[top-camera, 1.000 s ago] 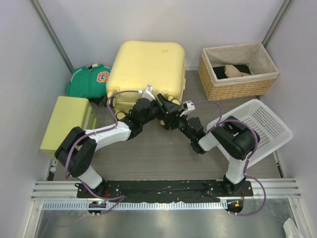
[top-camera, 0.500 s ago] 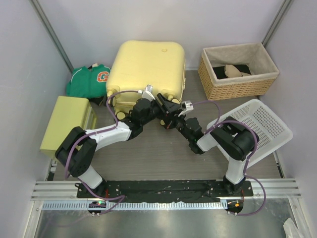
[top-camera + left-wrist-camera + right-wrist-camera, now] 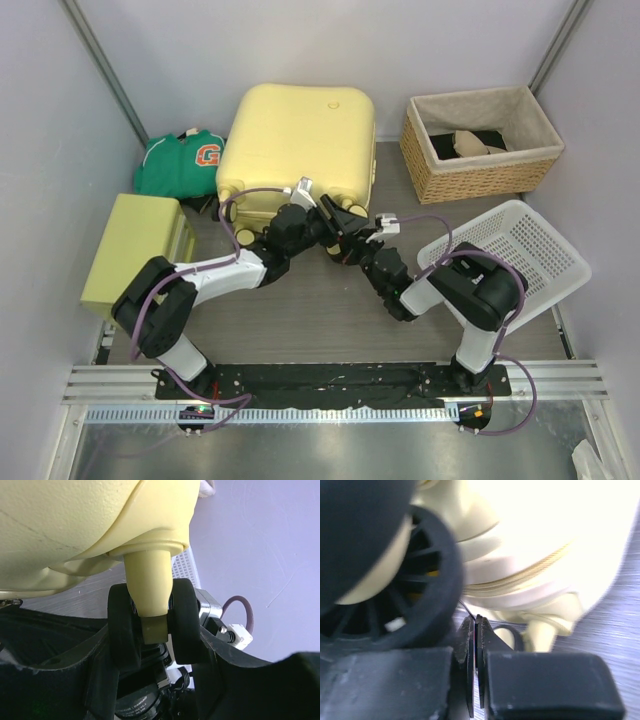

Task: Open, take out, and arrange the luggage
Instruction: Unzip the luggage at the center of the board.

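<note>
The pale yellow luggage (image 3: 295,140) lies flat and closed at the back of the desk (image 3: 330,320), between a green jersey (image 3: 178,165) and a wicker basket (image 3: 480,178). Both arms reach its near edge, by the wheels. The right hand (image 3: 474,630) is closed, its 2 fingertips pressed together just under the zip seam, beside a black wheel (image 3: 427,585). The left hand (image 3: 308,212) sits at a twin wheel (image 3: 186,622); I cannot tell whether it grips it.
</note>
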Available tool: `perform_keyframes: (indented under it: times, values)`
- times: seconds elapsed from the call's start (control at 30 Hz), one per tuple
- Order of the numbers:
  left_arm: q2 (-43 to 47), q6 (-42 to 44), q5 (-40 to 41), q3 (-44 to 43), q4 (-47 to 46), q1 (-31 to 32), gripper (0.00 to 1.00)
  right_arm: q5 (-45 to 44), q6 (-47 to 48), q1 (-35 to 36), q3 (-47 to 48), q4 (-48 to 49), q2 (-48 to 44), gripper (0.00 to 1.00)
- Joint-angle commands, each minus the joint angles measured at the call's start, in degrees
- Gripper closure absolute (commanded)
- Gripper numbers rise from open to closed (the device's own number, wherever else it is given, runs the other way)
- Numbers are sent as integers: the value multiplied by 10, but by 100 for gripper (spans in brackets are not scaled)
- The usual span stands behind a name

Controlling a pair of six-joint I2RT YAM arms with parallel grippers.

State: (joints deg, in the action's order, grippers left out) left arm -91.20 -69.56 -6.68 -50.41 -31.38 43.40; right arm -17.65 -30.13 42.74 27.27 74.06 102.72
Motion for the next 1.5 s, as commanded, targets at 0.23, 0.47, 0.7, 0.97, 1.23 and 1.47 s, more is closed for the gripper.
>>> perform_keyframes:
  times: [0.23, 0.47, 0.7, 0.97, 1.23, 1.47]
  values:
    - [93, 15, -47, -6, -100, -5, 100, -197, 46, -18, -31, 201, -60, 99]
    - [89, 144, -121, -97, 83, -6, 100, -35, 26, -18, -38, 208, -77, 96]
    - [25, 146, -235, -155, 71, -7, 93, -39, 20, -18, -96, 87, -160, 63]
    - [36, 162, -217, -146, 115, -26, 24, -16, 48, -18, -144, -75, -312, 41]
    - [143, 320, -115, -149, 327, -61, 0, 27, 62, -17, -154, -82, -315, 30]
    - [241, 427, -14, -153, 503, -113, 0, 60, 44, -13, -158, -38, -277, 30]
